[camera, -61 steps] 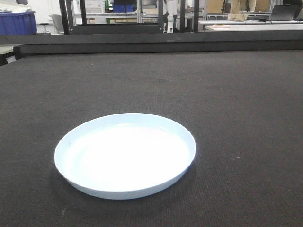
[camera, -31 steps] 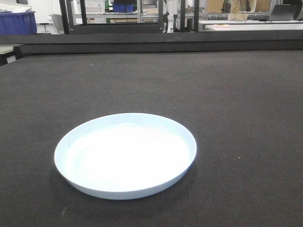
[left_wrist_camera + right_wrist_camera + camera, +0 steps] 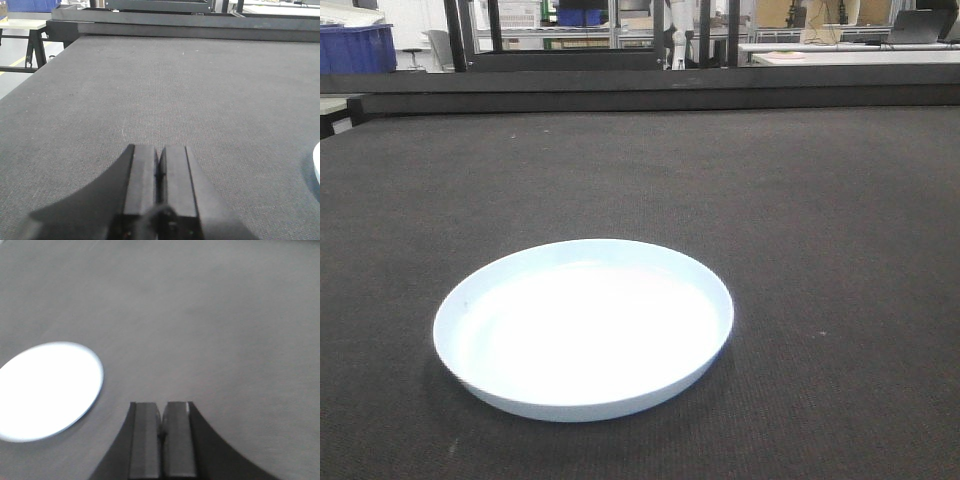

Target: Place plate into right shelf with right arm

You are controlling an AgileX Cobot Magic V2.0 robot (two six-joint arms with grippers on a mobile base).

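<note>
The right gripper is closed, its two dark fingers pressed flat against each other with nothing between them. It hangs over bare mat, and the plate lies to its left, clearly apart from it. The left gripper is closed in the same way, fingers side by side and empty. In the left wrist view only a thin pale sliver of the plate's rim shows at the right edge, well apart from that gripper.

In the front view the plate sits flat and upright on the near part of the table, a little left of centre. It is round and shallow, pale blue-white, with a low raised rim and a bright, unmarked inside. Nothing touches it, and neither gripper appears in this view.

The table is covered by a dark woven mat that runs to the far edge, where a black raised bar crosses the full width. Beyond it, far off, stand a blue bin at the left, light shelving near the middle, and a white bench with a laptop at the right. This background is too small to read in detail.
</note>
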